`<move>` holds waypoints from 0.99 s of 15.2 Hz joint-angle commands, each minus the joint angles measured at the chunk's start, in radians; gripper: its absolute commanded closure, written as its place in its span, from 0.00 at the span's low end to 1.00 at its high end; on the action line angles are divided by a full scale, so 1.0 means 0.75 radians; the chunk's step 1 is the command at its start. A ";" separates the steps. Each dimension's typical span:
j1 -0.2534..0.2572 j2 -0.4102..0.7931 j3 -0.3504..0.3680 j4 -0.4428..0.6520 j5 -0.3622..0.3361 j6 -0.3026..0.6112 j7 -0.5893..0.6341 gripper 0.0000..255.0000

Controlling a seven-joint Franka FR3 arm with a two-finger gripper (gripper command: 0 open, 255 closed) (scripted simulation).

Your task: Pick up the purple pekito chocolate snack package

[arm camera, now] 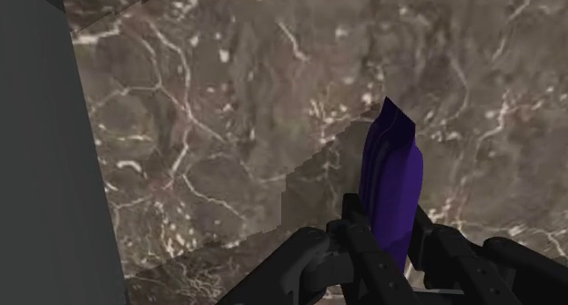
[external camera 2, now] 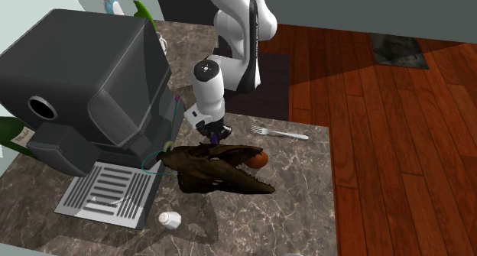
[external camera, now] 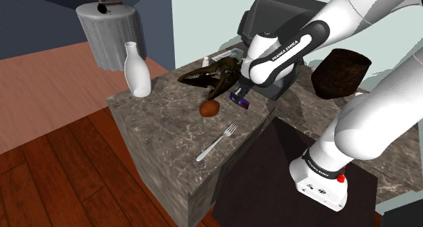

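Note:
In the wrist view the purple snack package [arm camera: 393,189] stands on edge between my two black fingers, which clasp it from both sides; my gripper [arm camera: 391,244] hangs above the brown marble counter [arm camera: 228,121]. From the shoulder view the package [external camera: 240,100] shows as a small purple slab just under my gripper [external camera: 238,93], slightly above the counter beside the dark machine. The second exterior view has my gripper [external camera 2: 216,134] with a purple fleck [external camera 2: 215,139] right above the dark brown animal skull.
A dark brown animal skull and a brown round item [external camera: 209,108] lie close to the gripper. A fork [external camera: 217,141] rests near the counter edge. A white vase [external camera: 137,70], a large dark machine [external camera 2: 84,79] and a dark basket [external camera: 341,71] stand around.

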 commanded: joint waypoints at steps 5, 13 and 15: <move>-0.002 -0.042 0.003 0.004 -0.009 -0.048 0.010 1.00; -0.012 -0.190 0.012 0.041 -0.030 -0.233 0.027 1.00; -0.013 -0.223 0.014 0.054 -0.033 -0.278 0.029 1.00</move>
